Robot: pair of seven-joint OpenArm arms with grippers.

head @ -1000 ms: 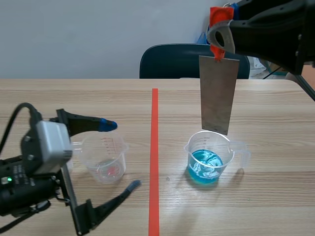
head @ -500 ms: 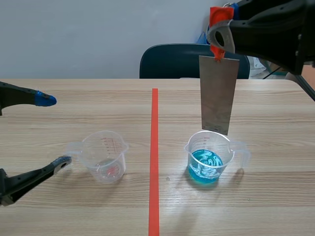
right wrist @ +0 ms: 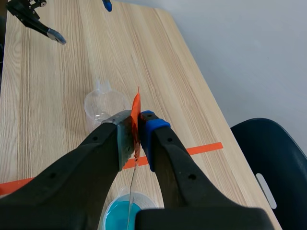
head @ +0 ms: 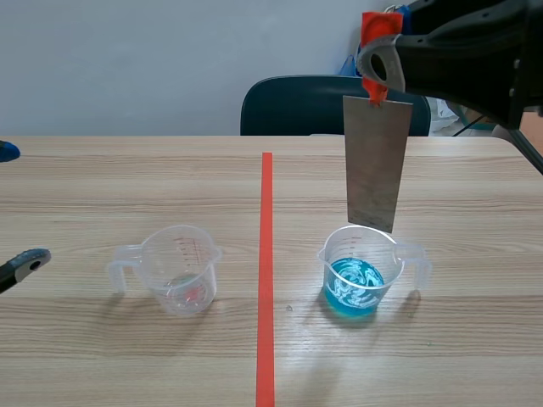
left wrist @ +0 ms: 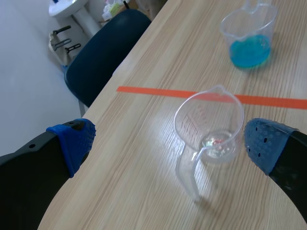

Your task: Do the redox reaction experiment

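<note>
A grey metal plate (head: 375, 161) hangs upright by its orange tab (head: 379, 30) from my right gripper (head: 377, 59), which is shut on the tab. Its lower edge sits just above the rim of the cup of blue liquid (head: 361, 271). From the right wrist the plate (right wrist: 132, 191) shows edge-on over that cup (right wrist: 123, 213), with the gripper (right wrist: 136, 125) clamped on the tab. A clear cup (head: 180, 270) stands left of the tape line. My left gripper (left wrist: 168, 143) is open, with the clear cup (left wrist: 211, 129) ahead, between the fingers and nearer the right one. Only its fingertips (head: 30, 261) show at the scene's left edge.
An orange-red tape line (head: 266, 271) runs down the middle of the wooden table (head: 127, 365). A dark blue chair (head: 314, 106) stands behind the far edge. The clear cup's handle (left wrist: 189, 175) points toward my left gripper.
My left arm has pulled back to the left, away from the clear cup, still open. The right arm and the plate have not moved.
</note>
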